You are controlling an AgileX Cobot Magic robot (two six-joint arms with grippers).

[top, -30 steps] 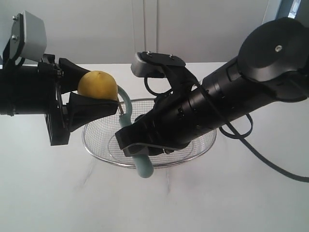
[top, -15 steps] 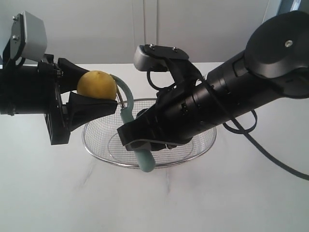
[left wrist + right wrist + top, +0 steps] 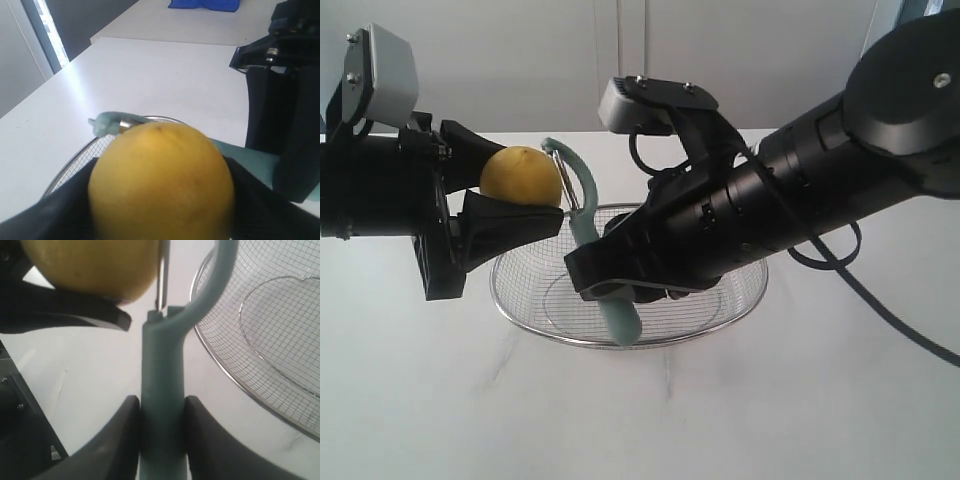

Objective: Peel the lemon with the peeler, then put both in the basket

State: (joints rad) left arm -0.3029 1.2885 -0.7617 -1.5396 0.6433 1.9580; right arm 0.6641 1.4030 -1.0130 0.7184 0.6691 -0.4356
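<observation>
reaching over basket [image 3: 510,300], right arm [image 3: 770,210] holds peeler [image 3: 582,215] against lemon [image 3: 520,175] (left-gripped).

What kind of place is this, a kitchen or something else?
Probably a lab or test room, not a kitchen: a plain white table, a plain grey wall, and a second long table with a blue cloth behind.

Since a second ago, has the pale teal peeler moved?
Yes. The pale teal swivel peeler has risen away from the silver wire-mesh basket; its loop head now reaches the top of the small yellow lemon.
</observation>
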